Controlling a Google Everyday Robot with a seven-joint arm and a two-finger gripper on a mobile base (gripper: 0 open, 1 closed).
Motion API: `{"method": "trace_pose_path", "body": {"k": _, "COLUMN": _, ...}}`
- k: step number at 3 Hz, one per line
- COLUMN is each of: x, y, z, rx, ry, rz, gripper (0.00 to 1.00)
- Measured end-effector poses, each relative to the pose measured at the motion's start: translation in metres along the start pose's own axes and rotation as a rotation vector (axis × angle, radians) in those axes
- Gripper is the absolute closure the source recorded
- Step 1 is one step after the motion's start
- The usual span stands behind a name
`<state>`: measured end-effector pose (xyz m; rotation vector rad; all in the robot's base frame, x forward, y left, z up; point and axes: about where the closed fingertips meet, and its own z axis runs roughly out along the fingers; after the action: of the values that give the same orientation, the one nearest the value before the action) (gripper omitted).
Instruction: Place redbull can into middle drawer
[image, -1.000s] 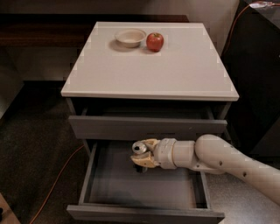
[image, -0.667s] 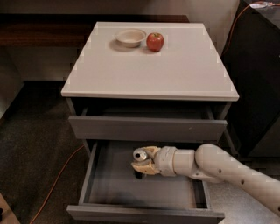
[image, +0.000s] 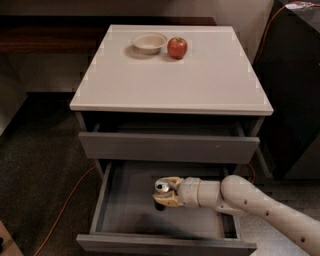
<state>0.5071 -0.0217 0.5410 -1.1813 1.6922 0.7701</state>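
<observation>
**Placement step: can held inside the open drawer, not yet let go**

Step in hand: lowering and release. The middle drawer (image: 100, 200) is pulled well out, and the hand (image: 159, 193) sits inside its box, roughly at centre and nearer the back than the front panel. The arm reaches in from the right, over the drawer's right wall.

Hand state: grasping. Its two tan fingers (image: 170, 201) sit on either side of the redbull can (image: 161, 187), which is upright with its silver top facing up. Cannot tell whether the can's base touches the drawer floor; a dark patch under the hand hides the contact.

Containers, left to right of the hand:
- Left of the hand: bare grey drawer floor, nothing else in it.
- At the hand: the can, the only item in the drawer.
- Right of the hand: only the arm over the floor.
- Above the hand: the upper drawer (image: 170, 147) stands slightly proud of the cabinet; its contents are hidden.
- Higher up, on the white surface (image: 170, 80): a shallow bowl (image: 148, 42) that appears empty, with a red apple (image: 177, 48) just beside it on the right, outside it.

Next move, as judged: settle the can onto the floor, part the fingers, then draw the hand back clear of the can. Risk: a tall slim can could tip if brushed on the way out.
</observation>
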Motion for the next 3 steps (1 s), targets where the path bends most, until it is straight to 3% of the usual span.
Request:
{"method": "trace_pose_path", "body": {"k": 2, "x": 0.059, "y": -0.003, "z": 0.028, "rx": -0.029, "ry": 0.009, "rz": -0.026, "gripper": 0.98}}
{"method": "trace_pose_path", "body": {"k": 3, "x": 0.07, "y": -0.003, "z": 0.034, "rx": -0.027, "ry": 0.015, "rz": -0.043, "gripper": 0.75}}
